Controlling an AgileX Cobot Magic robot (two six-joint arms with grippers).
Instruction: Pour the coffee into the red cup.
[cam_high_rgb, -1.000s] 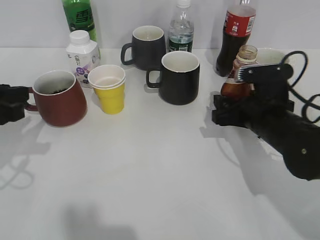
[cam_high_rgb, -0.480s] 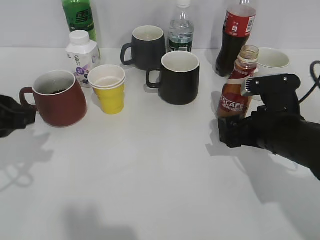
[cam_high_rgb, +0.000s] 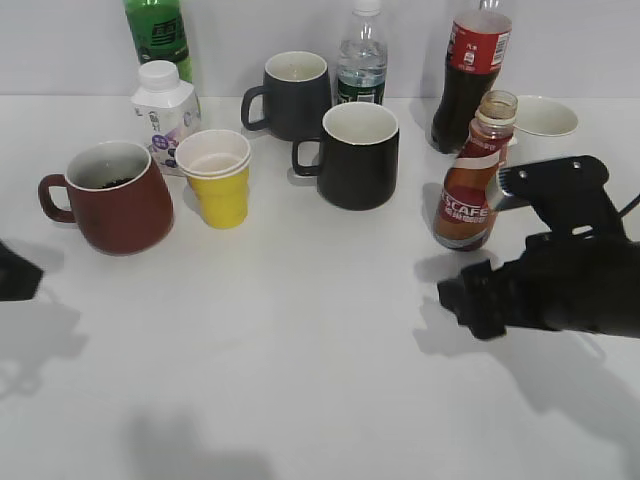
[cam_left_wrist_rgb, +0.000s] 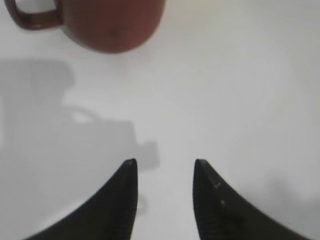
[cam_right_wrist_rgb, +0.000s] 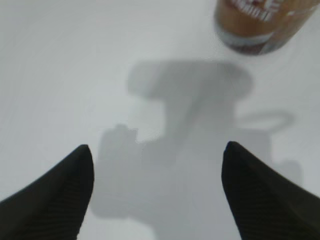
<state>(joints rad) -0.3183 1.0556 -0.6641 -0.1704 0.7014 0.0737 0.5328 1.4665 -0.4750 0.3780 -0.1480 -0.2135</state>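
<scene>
The coffee bottle (cam_high_rgb: 471, 182) stands upright and uncapped on the white table at the right; its base shows at the top of the right wrist view (cam_right_wrist_rgb: 260, 25). The red cup (cam_high_rgb: 113, 198) stands at the left with dark liquid inside, handle to the left; it shows at the top of the left wrist view (cam_left_wrist_rgb: 112, 22). My right gripper (cam_high_rgb: 470, 297) is open and empty, in front of the bottle and apart from it; its jaws are wide apart (cam_right_wrist_rgb: 157, 155). My left gripper (cam_high_rgb: 12, 272) is at the left edge, in front of the cup, open and empty (cam_left_wrist_rgb: 165, 165).
A yellow cup (cam_high_rgb: 220, 180), a white small bottle (cam_high_rgb: 163, 110), two black mugs (cam_high_rgb: 355, 155) (cam_high_rgb: 293, 92), a water bottle (cam_high_rgb: 361, 60), a cola bottle (cam_high_rgb: 472, 65), a green bottle (cam_high_rgb: 158, 35) and a white cup (cam_high_rgb: 545, 117) stand toward the back.
My right gripper has let go of the coffee bottle and drawn back toward the front. My left gripper has drawn back from the red cup's handle toward the front left edge.
</scene>
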